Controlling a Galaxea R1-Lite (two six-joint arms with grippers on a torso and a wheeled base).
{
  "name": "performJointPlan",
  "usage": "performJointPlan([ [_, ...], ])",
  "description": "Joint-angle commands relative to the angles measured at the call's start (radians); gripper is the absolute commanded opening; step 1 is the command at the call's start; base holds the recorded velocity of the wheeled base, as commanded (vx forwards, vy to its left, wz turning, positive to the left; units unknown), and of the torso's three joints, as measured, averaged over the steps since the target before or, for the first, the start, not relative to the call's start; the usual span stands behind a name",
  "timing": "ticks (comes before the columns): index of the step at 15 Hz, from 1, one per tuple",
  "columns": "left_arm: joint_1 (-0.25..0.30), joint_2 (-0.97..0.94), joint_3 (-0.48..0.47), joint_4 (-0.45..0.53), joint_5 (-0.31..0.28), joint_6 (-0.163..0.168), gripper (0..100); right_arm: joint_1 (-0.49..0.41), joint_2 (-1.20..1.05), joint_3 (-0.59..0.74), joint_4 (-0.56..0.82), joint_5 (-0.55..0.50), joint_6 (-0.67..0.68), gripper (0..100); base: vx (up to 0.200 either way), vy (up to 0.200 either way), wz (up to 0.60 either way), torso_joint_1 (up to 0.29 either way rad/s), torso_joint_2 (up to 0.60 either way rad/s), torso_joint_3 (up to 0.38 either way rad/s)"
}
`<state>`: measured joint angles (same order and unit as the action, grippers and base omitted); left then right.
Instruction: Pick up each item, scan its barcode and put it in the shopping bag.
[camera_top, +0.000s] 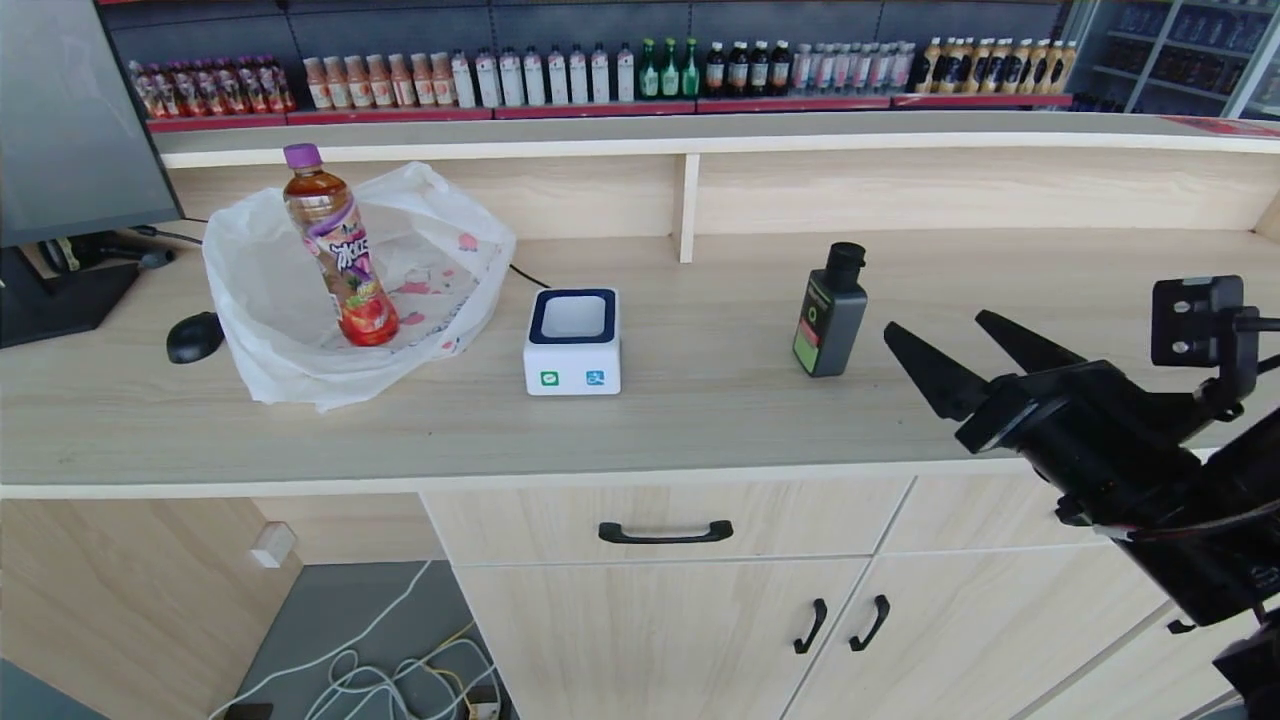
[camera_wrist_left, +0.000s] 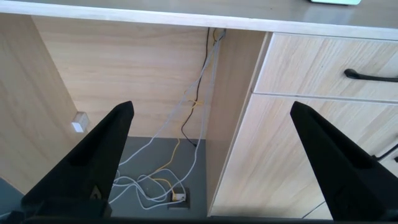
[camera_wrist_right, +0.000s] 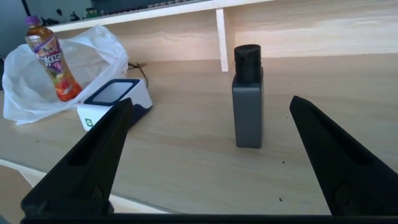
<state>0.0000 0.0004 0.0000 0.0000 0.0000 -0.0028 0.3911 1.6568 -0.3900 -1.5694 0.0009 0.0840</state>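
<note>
Tea bottle (camera_top: 340, 248) stood in bag (camera_top: 280, 330) left of scanner (camera_top: 572, 342); grey bottle (camera_top: 832, 312) right of scanner. Right tool (camera_top: 934, 322), farther right, and left tool (camera_wrist_left: 211, 106) held wide open, empty.

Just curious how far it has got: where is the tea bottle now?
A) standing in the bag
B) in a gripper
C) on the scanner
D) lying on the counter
A: the tea bottle stands upright inside the open bag, far from the right gripper.
</note>
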Motion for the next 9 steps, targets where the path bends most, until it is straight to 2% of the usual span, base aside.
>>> performJointPlan([
  [1,0.0,0.0,0.0,0.0,0.0,0.0,100,-0.001,0.095,-0.056,-0.001,-0.001,-0.009,100,0.0,0.0,0.0,0.0,0.0,0.0],
  [3,-0.002,0.0,0.0,0.0,0.0,0.0,100,0.002,0.135,-0.079,-0.001,0.002,-0.05,100,0.0,0.0,0.0,0.0,0.0,0.0],
  [6,0.0,0.0,0.0,0.0,0.0,0.0,100,0.005,0.216,-0.184,-0.001,0.008,-0.053,100,0.0,0.0,0.0,0.0,0.0,0.0],
  [9,-0.002,0.0,0.0,0.0,0.0,0.0,100,-0.001,0.232,-0.316,0.135,0.045,-0.052,100,0.0,0.0,0.0,0.0,0.0,0.0],
])
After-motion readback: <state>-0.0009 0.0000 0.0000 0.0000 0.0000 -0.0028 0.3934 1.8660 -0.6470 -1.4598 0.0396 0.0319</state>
